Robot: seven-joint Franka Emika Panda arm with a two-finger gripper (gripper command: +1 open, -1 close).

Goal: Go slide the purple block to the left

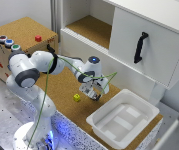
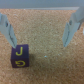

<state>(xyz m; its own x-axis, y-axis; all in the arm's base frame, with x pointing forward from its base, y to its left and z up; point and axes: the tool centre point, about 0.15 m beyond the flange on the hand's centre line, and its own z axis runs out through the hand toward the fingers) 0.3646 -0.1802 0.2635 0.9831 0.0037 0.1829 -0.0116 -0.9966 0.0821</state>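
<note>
Button box [image 1: 19, 37]: stands at the surface's far corner on the exterior view's left, not involved.
Yellow block [image 1: 76, 97]: lies on the cork surface [image 1: 64, 85], just beside the gripper [image 1: 92, 95].
Purple block [image 2: 20, 56]: sits on the cork, marked J, next to one finger; hidden in the exterior view.
Fingers [image 2: 10, 27]: spread wide, holding nothing; whether one touches the block is unclear.
Step advice: stay low, press a finger flat against the block's side, and push steadily so it doesn't twist.
White tray [image 1: 101, 127]: rests at the surface's near edge on the right.
</note>
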